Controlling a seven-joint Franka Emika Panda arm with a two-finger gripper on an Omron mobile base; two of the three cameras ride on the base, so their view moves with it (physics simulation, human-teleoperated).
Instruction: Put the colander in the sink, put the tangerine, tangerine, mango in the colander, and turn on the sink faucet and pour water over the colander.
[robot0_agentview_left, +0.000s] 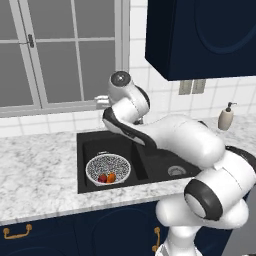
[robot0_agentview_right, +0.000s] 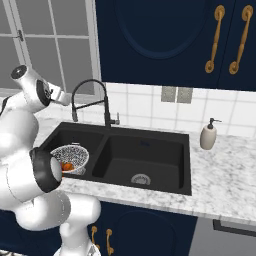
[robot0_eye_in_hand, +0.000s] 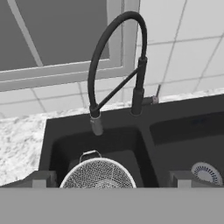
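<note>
grey-framed window (robot0_agentview_left: 55, 55) over marble counter (robot0_agentview_left: 35, 170); white tiled wall (robot0_agentview_right: 145, 107); navy cabinets (robot0_agentview_right: 160, 35) with brass handles (robot0_agentview_right: 215, 37); beige soap dispenser (robot0_agentview_right: 208, 135).

The colander (robot0_agentview_left: 108, 169) takes up most of the left basin of the sink (robot0_agentview_right: 150, 187). The right basin lies bare down to its drain (robot0_agentview_right: 140, 179). The faucet (robot0_eye_in_hand: 114, 65) arches over the far rim, its spout above the colander. A soap bottle (robot0_agentview_right: 208, 135) stands on the tabletop (robot0_agentview_right: 225, 175), far right.
</note>
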